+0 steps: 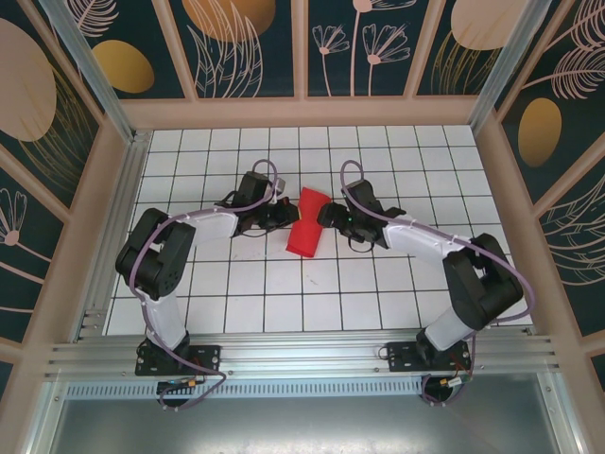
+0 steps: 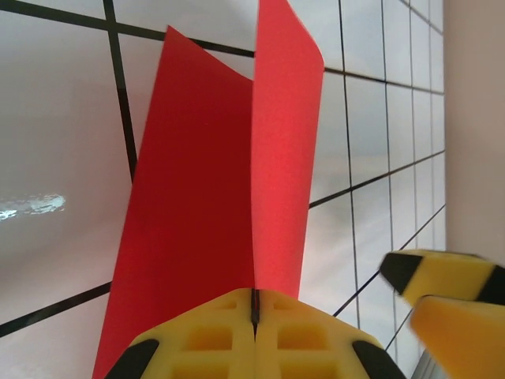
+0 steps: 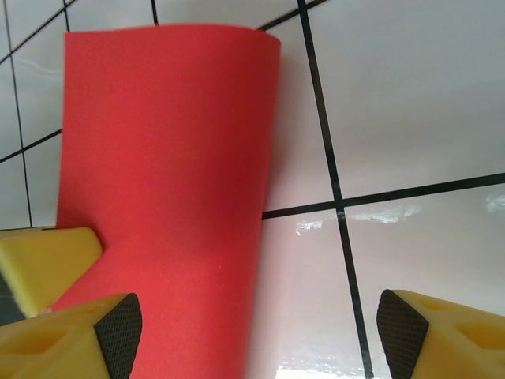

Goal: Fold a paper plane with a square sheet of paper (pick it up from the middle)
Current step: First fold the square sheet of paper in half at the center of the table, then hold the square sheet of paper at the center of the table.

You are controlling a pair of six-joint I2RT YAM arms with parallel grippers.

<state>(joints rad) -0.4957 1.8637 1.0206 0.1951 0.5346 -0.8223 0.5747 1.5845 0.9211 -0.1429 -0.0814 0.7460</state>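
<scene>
The square sheet of paper [image 1: 307,225] is bright red and bent into a standing fold at the middle of the tiled table [image 1: 284,284]. My left gripper [image 1: 285,214] is shut on its left edge. In the left wrist view the yellow jaws [image 2: 254,309] pinch the crease, and two red flaps [image 2: 201,174] rise apart above them. My right gripper [image 1: 327,216] stands open just right of the sheet. In the right wrist view its fingertips [image 3: 118,325] are spread wide, with the red sheet [image 3: 166,158] curving over the left one and bare tile between.
The white tiled floor with black grid lines is fenced by wooden walls [image 1: 302,112] on three sides. A metal rail [image 1: 302,355] carries both arm bases at the near edge. The right gripper's yellow fingers [image 2: 446,276] show close beside the left gripper.
</scene>
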